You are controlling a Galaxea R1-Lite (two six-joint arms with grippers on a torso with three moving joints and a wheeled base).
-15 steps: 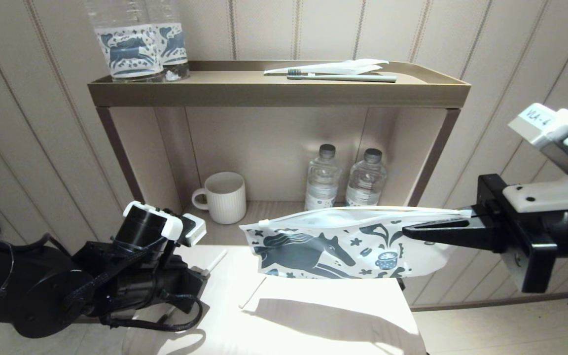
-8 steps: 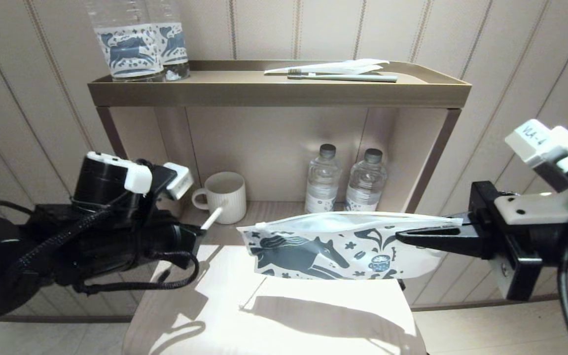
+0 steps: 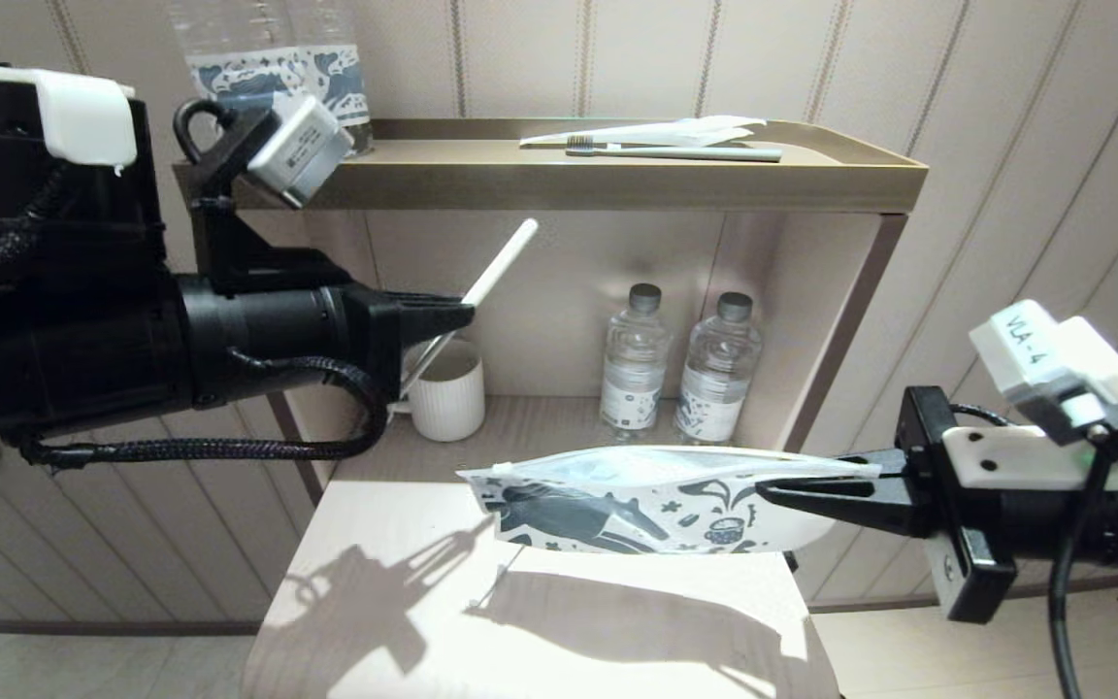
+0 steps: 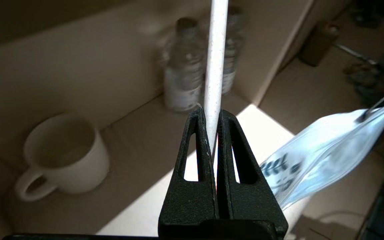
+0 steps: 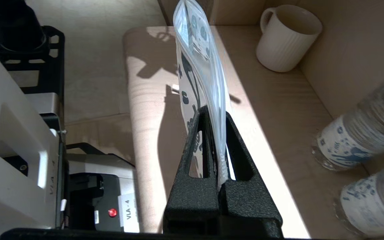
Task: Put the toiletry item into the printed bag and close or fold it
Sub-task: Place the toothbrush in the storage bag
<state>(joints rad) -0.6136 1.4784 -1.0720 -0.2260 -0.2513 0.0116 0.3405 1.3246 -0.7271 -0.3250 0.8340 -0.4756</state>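
I had the right gripper point(image 3: 792, 490) clamped on the right end of the printed bag point(image 3: 646, 500), holding it out level over the pale table point(image 3: 375, 592) so that its long top edge faced up and its free end pointed left, toward the other arm; held that way, I judged, the mouth would be open to something coming in from the left or from above. The bag hung clear of the table, casting a shadow beneath it, in front of the lower shelf where the white mug point(image 3: 445, 393) and two small water bottles point(image 3: 680, 364) stood. The left gripper point(image 3: 452, 316) was raised on the left, at about the height of the mug's rim and above it, pinched shut on a thin white stick point(image 3: 501, 262), which I took to be the toiletry item. The stick slanted up and to the right past the fingertips, well apart from the bag and higher than it, so the insertion had not yet begun. The bag looked flat and long, pale with a faintly glossy, see-through upper part, printed with a dark blue-grey horse and small motifs, and its upper edge bulged slightly. On the top shelf point(image 3: 540, 180), far from both arms, lay a toothbrush point(image 3: 675, 151) beside a white wrapper point(image 3: 666, 131).
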